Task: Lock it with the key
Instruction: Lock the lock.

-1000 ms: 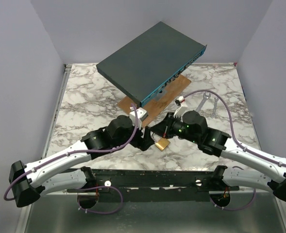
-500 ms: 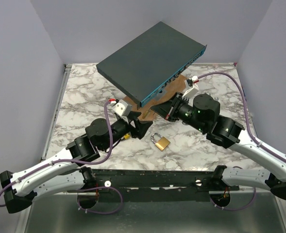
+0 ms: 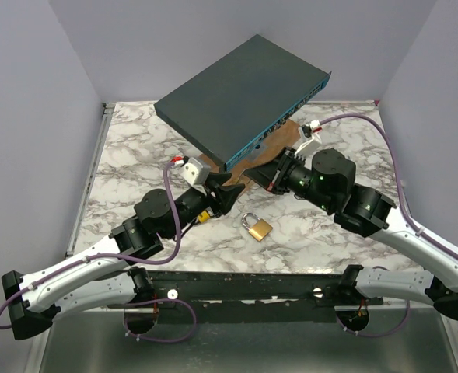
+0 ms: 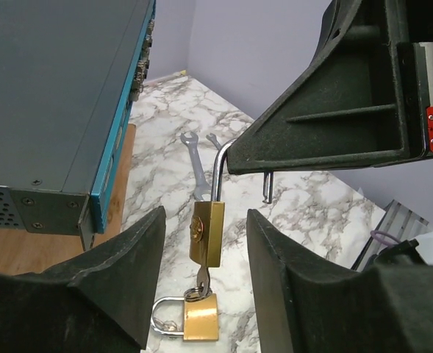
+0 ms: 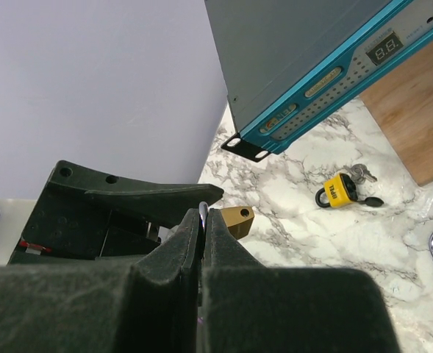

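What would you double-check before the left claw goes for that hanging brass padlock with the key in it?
1. Right gripper pinching the shackle of the held padlock: fingers shut on it. Ok.
2. Key seated in the keyhole underneath the body: ok.
3. Shackle pushed home: its free end hangs outside the body. Not ok.
4. Left gripper open, with the padlock between its fingers in the left wrist view: ok.
5. Clearance between the dangling key and the second padlock lying on the table below: cannot tell, since they overlap in that view.
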{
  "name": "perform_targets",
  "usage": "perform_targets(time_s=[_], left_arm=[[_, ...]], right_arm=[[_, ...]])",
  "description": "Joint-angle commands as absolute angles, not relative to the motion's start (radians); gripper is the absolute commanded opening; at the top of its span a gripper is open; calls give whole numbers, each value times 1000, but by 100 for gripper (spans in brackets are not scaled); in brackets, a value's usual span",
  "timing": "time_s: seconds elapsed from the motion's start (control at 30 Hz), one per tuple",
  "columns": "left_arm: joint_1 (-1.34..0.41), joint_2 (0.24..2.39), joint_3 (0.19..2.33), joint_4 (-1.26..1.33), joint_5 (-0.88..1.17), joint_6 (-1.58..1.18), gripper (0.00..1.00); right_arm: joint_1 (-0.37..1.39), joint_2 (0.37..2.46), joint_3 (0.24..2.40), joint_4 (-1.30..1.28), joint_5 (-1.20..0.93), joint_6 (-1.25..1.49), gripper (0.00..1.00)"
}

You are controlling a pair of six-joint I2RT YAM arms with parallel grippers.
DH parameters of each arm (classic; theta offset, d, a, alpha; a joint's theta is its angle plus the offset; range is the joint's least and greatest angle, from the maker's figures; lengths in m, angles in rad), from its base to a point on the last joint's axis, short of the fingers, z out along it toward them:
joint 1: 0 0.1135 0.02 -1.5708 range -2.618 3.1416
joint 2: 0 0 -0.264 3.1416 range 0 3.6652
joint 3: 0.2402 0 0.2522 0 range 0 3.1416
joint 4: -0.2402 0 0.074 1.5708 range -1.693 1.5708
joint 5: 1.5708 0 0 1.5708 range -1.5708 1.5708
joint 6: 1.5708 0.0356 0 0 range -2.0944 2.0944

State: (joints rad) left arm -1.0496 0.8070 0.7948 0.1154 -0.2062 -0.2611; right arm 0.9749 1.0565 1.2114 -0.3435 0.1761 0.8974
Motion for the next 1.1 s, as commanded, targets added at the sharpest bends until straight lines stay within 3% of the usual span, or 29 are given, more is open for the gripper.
perform_targets(time_s=[0.0, 0.43, 0.77, 1.07], left_arm=[[-1054, 795, 796, 152, -166, -259, 47], [-1054, 842, 822, 144, -173, -281, 50], [-1054, 826, 815, 161, -166, -295, 45], [-1053, 812, 806, 158, -157, -296, 33]], right_arm=[[973, 1022, 1249, -335, 199, 903, 1], [974, 1002, 1256, -327, 186, 902, 1], [974, 997, 1247, -327, 191, 904, 1], [974, 996, 1243, -328, 186, 904, 1]])
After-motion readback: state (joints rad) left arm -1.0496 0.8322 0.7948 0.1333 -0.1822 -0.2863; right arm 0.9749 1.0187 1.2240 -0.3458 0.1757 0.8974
